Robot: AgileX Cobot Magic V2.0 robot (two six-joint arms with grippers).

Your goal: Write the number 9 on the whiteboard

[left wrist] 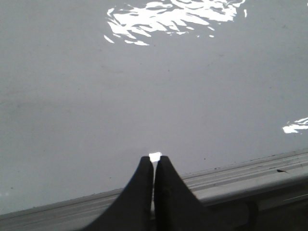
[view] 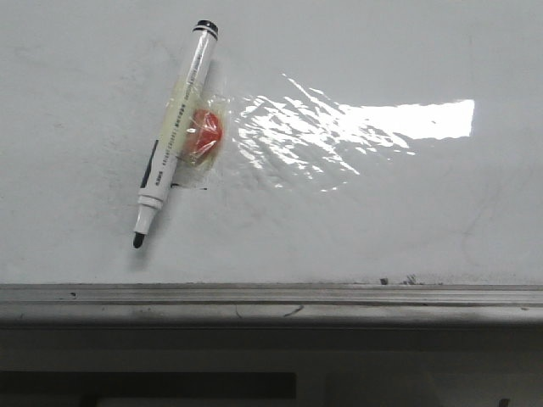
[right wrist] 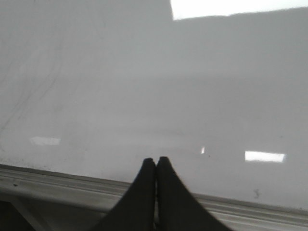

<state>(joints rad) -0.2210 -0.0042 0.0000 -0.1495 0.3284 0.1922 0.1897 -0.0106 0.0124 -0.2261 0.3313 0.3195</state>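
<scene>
A white marker pen with a black tip is stuck to the big shiny white board. Both black grippers, left and right, are pressed together, holding nothing

from my station i see a hard white glare patch blown out on the glossy whiteboard, both wrist views dimmer, greyer and soft, with smaller reflections scattered about.

The whiteboard runs past the front view's top and sides.
</scene>
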